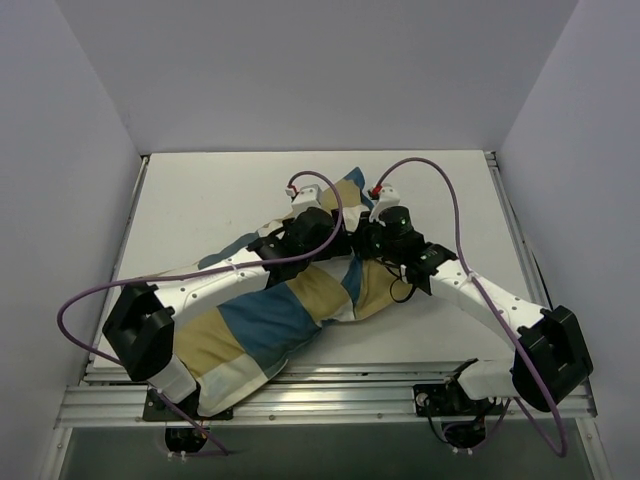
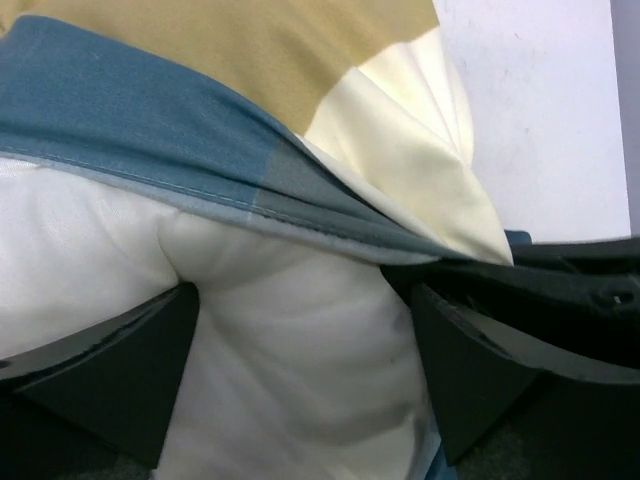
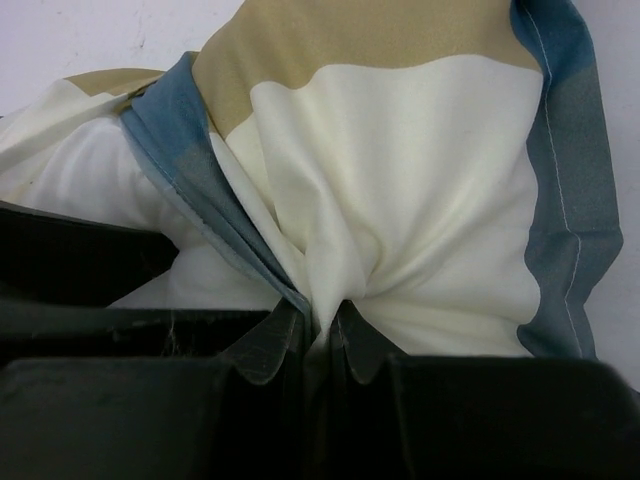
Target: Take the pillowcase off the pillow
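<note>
pillowcase is reading as thin woven cloth, matt, stitched hem showing, creasing finely. pillow is looking like smooth white fabric, matt, wrinkling softly. right gripper is showing matt black plastic, slightly rough, edges looking scuffed and grey. left gripper is showing the same. table is looking matt white. front rails are reading as ribbed bare aluminium, dull sheen. cable is looking smooth, purple-sheathed.

The pillowcase is a patchwork of blue, tan and cream blocks. The pillow is plain white, and the desk is off-white.
</note>
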